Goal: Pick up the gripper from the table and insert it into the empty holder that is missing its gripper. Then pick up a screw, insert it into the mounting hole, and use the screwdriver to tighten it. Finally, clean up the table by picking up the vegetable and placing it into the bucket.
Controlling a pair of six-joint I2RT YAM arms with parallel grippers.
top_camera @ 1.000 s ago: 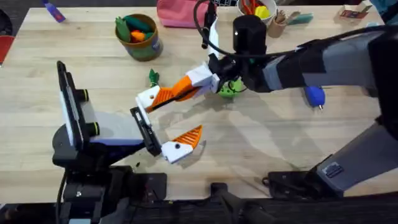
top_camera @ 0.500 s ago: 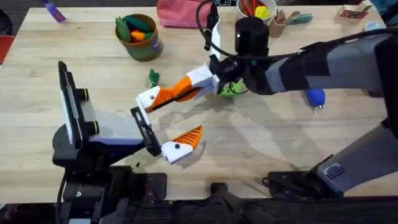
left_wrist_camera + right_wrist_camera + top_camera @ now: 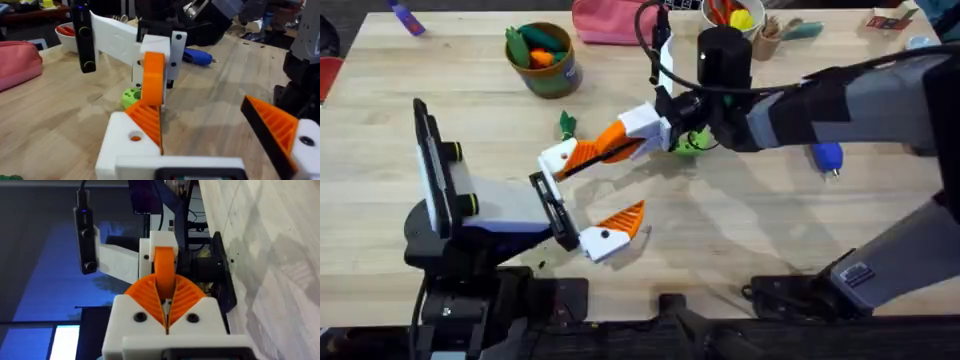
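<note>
Nothing has moved much since half a second ago: my right gripper (image 3: 620,141) stays closed on the gripper (image 3: 153,77), pressing this orange finger at the empty holder (image 3: 560,158) of my left gripper (image 3: 588,205), which stands wide open. I count one bucket (image 3: 543,58) with toy vegetables inside, and one white bowl (image 3: 732,20) with red and yellow pieces. One vegetable (image 3: 567,125) lies near the holder, one screwdriver (image 3: 826,155) beside my right arm.

open table (image 3: 740,230) lies before the screwdriver (image 3: 826,154); the right arm (image 3: 820,100) spans above it.
</note>
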